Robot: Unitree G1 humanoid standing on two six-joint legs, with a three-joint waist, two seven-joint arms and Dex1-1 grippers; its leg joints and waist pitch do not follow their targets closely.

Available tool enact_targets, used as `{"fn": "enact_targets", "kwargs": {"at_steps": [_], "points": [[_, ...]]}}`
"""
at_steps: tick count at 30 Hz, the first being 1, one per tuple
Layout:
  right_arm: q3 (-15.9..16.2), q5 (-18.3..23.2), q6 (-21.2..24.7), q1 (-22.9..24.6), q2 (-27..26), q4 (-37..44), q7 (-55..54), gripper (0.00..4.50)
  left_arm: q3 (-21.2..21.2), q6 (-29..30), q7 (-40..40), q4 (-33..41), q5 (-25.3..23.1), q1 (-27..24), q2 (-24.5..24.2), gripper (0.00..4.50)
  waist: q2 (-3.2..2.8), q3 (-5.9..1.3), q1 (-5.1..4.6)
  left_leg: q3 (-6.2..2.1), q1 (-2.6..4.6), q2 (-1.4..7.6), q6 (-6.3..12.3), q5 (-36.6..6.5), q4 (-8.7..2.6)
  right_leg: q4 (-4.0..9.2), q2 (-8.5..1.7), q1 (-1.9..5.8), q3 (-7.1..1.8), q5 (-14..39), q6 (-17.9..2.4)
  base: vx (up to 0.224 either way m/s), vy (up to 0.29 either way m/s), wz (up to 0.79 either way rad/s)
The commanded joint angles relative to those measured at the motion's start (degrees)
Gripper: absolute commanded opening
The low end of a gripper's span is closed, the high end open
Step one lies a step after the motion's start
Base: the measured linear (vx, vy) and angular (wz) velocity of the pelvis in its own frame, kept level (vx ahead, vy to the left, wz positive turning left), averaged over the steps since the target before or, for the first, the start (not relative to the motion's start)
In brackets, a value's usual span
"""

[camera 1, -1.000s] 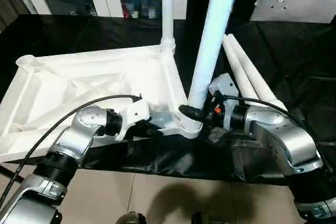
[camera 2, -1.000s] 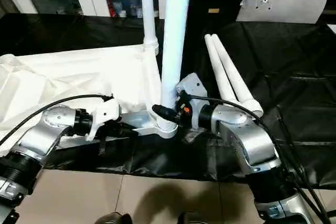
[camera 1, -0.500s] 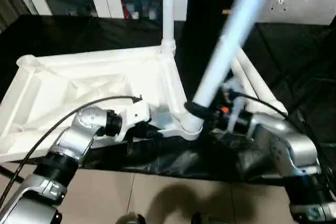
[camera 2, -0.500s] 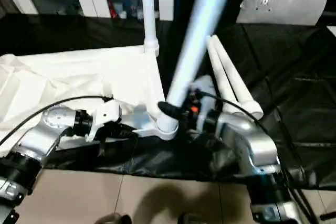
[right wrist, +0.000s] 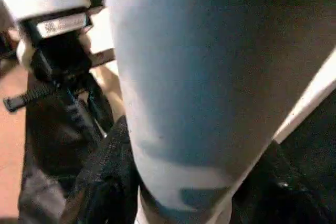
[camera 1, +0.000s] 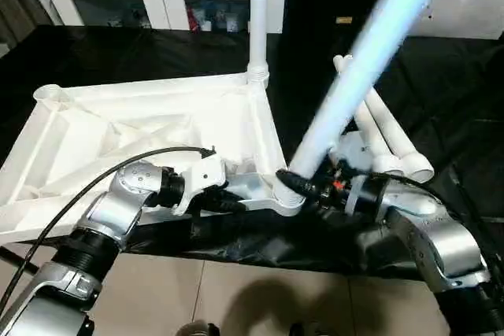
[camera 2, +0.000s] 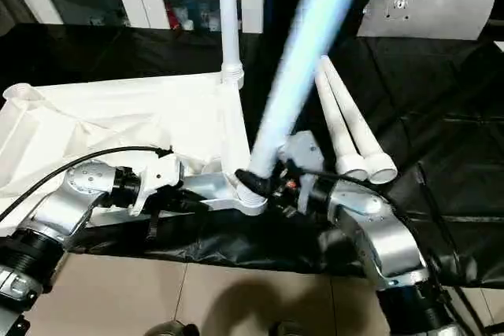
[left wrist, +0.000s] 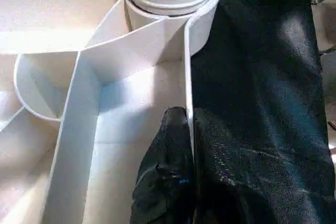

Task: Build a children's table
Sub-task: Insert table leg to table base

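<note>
One table top; four legs: one upright, one tilted, two lying side by side. Two pincers: left, right.

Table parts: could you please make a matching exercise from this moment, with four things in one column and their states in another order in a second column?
Things:
1. far leg
2. near leg
3. spare legs
4. left gripper

States:
A. lying side by side on the black cloth
B. pinching the table top's edge wall
C. standing upright in a corner socket
D. leaning to the right, held by the right gripper

Pairs: 1-C, 2-D, 3-A, 4-B
</note>
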State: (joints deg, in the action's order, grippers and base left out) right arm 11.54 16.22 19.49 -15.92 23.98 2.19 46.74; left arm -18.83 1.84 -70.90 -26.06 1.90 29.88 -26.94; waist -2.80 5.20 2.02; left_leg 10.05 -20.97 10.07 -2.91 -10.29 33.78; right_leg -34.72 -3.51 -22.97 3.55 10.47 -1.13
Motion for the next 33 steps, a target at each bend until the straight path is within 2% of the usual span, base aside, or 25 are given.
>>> {"fn": "enact_targets", "kwargs": {"at_steps": [1, 2, 3, 4, 5, 6, 8, 9, 10, 11, 13, 14, 15, 18, 19, 21, 23, 24, 26, 28, 29, 30, 31, 32, 33], "points": [[5.1, -3.0, 3.3, 2.6, 1.1, -4.1, 2.3, 1.90, -1.0, -0.9, -1.6, 0.0, -0.8, 0.6, -0.7, 0.00, -0.05, -2.27, -0.05, -1.40, 0.62, 2.66, 1.31, -18.6, -4.59, 5.83, -4.57, 2.13, -3.11, 25.0, -9.0, 0.000, 0.000, 0.00], [7.7, -3.4, 3.4, 1.8, 2.1, -4.8, 5.3, 1.90, -1.5, -1.6, -2.8, -0.9, -0.9, 1.4, -0.7, 0.00, -0.03, -1.81, -0.15, -1.42, 0.66, 2.72, 1.46, -19.3, -4.73, 6.03, -4.56, 1.83, -3.17, 25.6, -8.7, 0.000, 0.000, 0.00], [8.7, -3.5, 3.6, 1.6, 2.6, -5.0, 6.6, 1.90, -1.6, -1.9, -3.2, -1.3, -1.0, 1.9, -0.6, 0.00, 0.18, -1.59, -0.30, -1.44, 0.67, 2.66, 1.60, -19.6, -4.86, 6.13, -4.40, 1.82, -3.15, 25.9, -8.3, 0.000, 0.000, 0.00], [9.6, -3.5, 3.9, 1.5, 3.0, -5.1, 7.8, 1.90, -1.8, -2.3, -3.7, -1.7, -1.0, 2.3, -0.6, 0.00, 0.12, -1.68, -0.27, -1.48, 0.71, 2.65, 1.70, -19.4, -4.86, 6.01, -4.39, 1.90, -3.15, 25.6, -8.3, 0.000, 0.000, 0.00], [10.0, -3.5, 4.0, 1.4, 3.1, -5.2, 8.4, 1.90, -1.9, -2.5, -3.9, -2.0, -1.1, 2.6, -0.6, 0.00, 0.07, -1.47, -0.28, -1.42, 0.75, 2.70, 1.97, -19.1, -4.97, 6.14, -4.48, 1.81, -3.26, 25.4, -8.2, 0.000, 0.000, 0.00], [10.9, -3.2, 4.6, 1.5, 3.6, -5.0, 10.0, 1.90, -2.1, -3.0, -4.5, -2.5, -1.2, 3.5, -0.4, 0.00, 0.38, -0.91, -0.26, -1.34, 0.79, 2.88, 2.23, -19.2, -5.20, 6.41, -4.58, 1.44, -3.39, 24.8, -8.4, 0.000, 0.000, 0.00], [12.6, -2.8, 5.7, 1.7, 4.4, -4.5, 12.4, 1.89, -2.1, -3.8, -5.4, -4.2, -1.1, 5.8, 0.1, 0.00, 0.61, -0.93, -0.09, -1.36, 0.73, 3.03, 2.63, -17.7, -5.38, 6.07, -4.59, 1.70, -3.38, 21.7, -9.0, 0.000, 0.000, 0.00], [12.9, -2.9, 5.8, 1.8, 4.6, -4.4, 12.8, 1.89, -2.1, -4.0, -5.5, -4.5, -1.1, 6.2, 0.2, 0.00, 0.45, -0.96, 0.00, -1.36, 0.75, 3.02, 2.74, -17.3, -5.43, 6.02, -4.55, 1.80, -3.35, 20.7, -9.4, 0.000, 0.000, 0.00], [13.3, -2.7, 6.1, 2.2, 5.0, -3.8, 13.4, 1.89, -2.1, -4.1, -5.7, -4.6, -1.1, 6.7, 0.4, 0.00, 0.90, -0.49, -0.11, -1.34, 0.59, 3.09, 2.80, -17.3, -5.60, 6.09, -4.59, 1.65, -3.37, 20.3, -9.6, 0.000, 0.000, 0.00], [13.8, -2.3, 7.0, 2.6, 5.3, -2.8, 14.1, 1.89, -2.0, -4.5, -6.0, -5.6, -1.2, 7.8, 0.5, 0.00, 0.76, -0.49, 0.06, -1.38, 0.84, 3.21, 2.70, -16.9, -5.73, 5.94, -4.67, 1.83, -3.37, 18.9, -9.9, 0.000, 0.000, 0.00], [14.3, -1.8, 8.0, 3.2, 5.4, -1.5, 14.4, 1.89, -1.9, -5.0, -6.2, -7.1, -1.4, 9.5, 0.6, 0.00, 0.79, -0.46, 0.07, -1.38, 0.85, 3.31, 2.88, -16.1, -5.84, 5.81, -4.64, 1.90, -3.31, 16.4, -10.6, 0.000, 0.000, 0.00], [14.6, -1.2, 8.8, 3.7, 5.5, -0.2, 14.3, 1.89, -1.8, -5.6, -6.4, -8.6, -1.8, 11.0, 0.7, 0.00, 0.99, -0.09, 0.08, -1.29, 0.76, 3.20, 3.29, -15.6, -5.98, 5.97, -4.59, 1.92, -3.26, 15.0, -10.7, 0.000, 0.000, 0.00], [14.6, -1.0, 8.9, 3.8, 5.4, 0.1, 14.2, 1.89, -1.7, -5.8, -6.4, -9.0, -1.9, 11.4, 0.7, 0.00, 1.05, -0.10, 0.12, -1.28, 0.72, 3.26, 3.49, -14.7, -5.98, 5.81, -4.78, 2.05, -3.32, 13.6, -10.9, 0.000, 0.000, 0.00], [14.6, -1.3, 9.2, 3.8, 4.2, 0.7, 13.5, 1.89, -1.6, -7.4, -5.9, -12.3, -2.9, 13.6, 0.3, 0.00, 0.93, 0.35, 0.13, -1.24, 0.63, 3.30, 3.49, -14.4, -6.10, 5.86, -5.06, 2.04, -3.31, 13.1, -11.6, 0.000, 0.000, 0.00], [14.5, -1.4, 9.2, 3.8, 4.1, 0.7, 13.3, 1.89, -1.5, -7.6, -5.8, -12.5, -3.0, 13.7, 0.2, 0.00, 1.09, 0.49, 0.06, -1.22, 0.60, 3.29, 3.43, -14.8, -6.17, 5.97, -5.04, 2.04, -3.30, 13.7, -11.5, 0.000, 0.000, 0.00], [14.3, -1.9, 9.0, 3.7, 3.3, 0.6, 12.4, 1.89, -1.0, -7.9, -5.6, -13.6, -3.2, 14.0, -0.3, 0.00, 1.27, 1.08, -0.02, -1.37, 0.60, 3.25, 2.67, -17.1, -6.53, 6.40, -5.25, 1.96, -3.33, 20.0, -10.5, 0.000, 0.000, 0.00], [14.0, -2.7, 8.7, 3.6, 2.5, 0.3, 10.9, 1.89, -0.4, -7.4, -5.2, -13.3, -2.9, 13.3, -1.0, 0.00, 1.17, 1.33, -0.10, -1.52, 0.78, 3.37, 2.03, -18.6, -6.68, 6.78, -5.50, 1.78, -3.47, 24.5, -9.7, 0.000, 0.000, 0.00], [13.6, -3.1, 8.5, 3.5, 1.9, 0.0, 9.6, 1.89, 0.1, -6.9, -4.7, -13.0, -2.7, 12.7, -1.4, 0.00, 1.17, 1.74, -0.16, -1.62, 0.86, 3.40, 1.56, -19.7, -6.92, 6.99, -5.56, 1.56, -3.60, 27.0, -9.2, 0.000, 0.000, 0.00], [12.3, -4.2, 7.9, 3.5, -0.2, -1.1, 5.7, 1.89, 1.8, -5.5, -2.3, -11.6, -2.4, 10.1, -2.5, 0.00, 1.05, 1.86, -0.14, -1.80, 1.23, 3.39, 0.93, -21.4, -7.05, 7.43, -5.75, 1.29, -3.70, 31.5, -8.0, 0.000, 0.000, 0.00], [11.3, -4.8, 7.3, 3.5, -1.7, -1.9, 3.2, 1.89, 3.0, -3.8, -0.5, -9.8, -2.1, 8.2, -3.1, 0.00, 1.16, 2.14, -0.44, -2.22, 0.85, 3.39, 0.24, -22.3, -7.35, 7.58, -5.94, 1.44, -3.66, 35.0, -6.8, 0.000, 0.000, 0.00], [10.7, -5.2, 7.0, 3.5, -2.5, -2.4, 1.8, 1.89, 3.8, -2.5, 0.9, -8.1, -1.9, 6.8, -3.4, 0.00, 1.21, 2.31, -0.77, -2.61, 0.52, 3.25, -0.09, -23.6, -7.59, 7.72, -6.00, 1.43, -3.38, 39.2, -5.3, 0.000, 0.000, 0.00], [10.5, -5.3, 6.9, 3.5, -2.7, -2.5, 1.3, 1.89, 4.1, -2.1, 1.3, -7.6, -1.8, 6.4, -3.5, 0.00, 1.14, 2.38, -0.90, -2.79, 0.86, 3.09, -0.26, -24.5, -7.43, 8.32, -6.22, 1.03, -3.39, 43.5, -3.6, 0.000, 0.000, 0.00], [9.8, -5.5, 7.0, 3.4, -3.5, -2.9, -0.1, 1.89, 5.0, -0.4, 2.5, -5.5, -1.5, 4.9, -3.9, 0.00, 0.95, 2.29, -0.94, -2.84, 1.08, 3.00, -0.37, -24.8, -7.40, 8.54, -6.20, 0.89, -3.40, 44.7, -3.2, 0.000, 0.000, 0.00], [7.8, -6.2, 7.3, 2.9, -5.3, -4.1, -4.1, 1.89, 7.6, 6.7, 5.6, 4.4, -0.2, -0.7, -4.2, 0.00, 1.12, 2.06, -1.19, -2.99, 1.00, 3.28, -0.91, -24.2, -7.46, 8.17, -6.40, 0.98, -3.59, 43.3, -3.7, 0.000, 0.000, 0.00], [7.2, -6.5, 7.4, 2.6, -5.9, -4.6, -5.3, 1.89, 8.3, 8.8, 6.3, 7.5, 0.2, -2.5, -4.3, 0.00, 1.17, 2.42, -1.82, -3.20, 0.12, 3.18, -0.65, -23.7, -7.88, 8.14, -6.14, 1.30, -3.33, 42.6, -3.9, 0.000, 0.000, 0.00]]}}
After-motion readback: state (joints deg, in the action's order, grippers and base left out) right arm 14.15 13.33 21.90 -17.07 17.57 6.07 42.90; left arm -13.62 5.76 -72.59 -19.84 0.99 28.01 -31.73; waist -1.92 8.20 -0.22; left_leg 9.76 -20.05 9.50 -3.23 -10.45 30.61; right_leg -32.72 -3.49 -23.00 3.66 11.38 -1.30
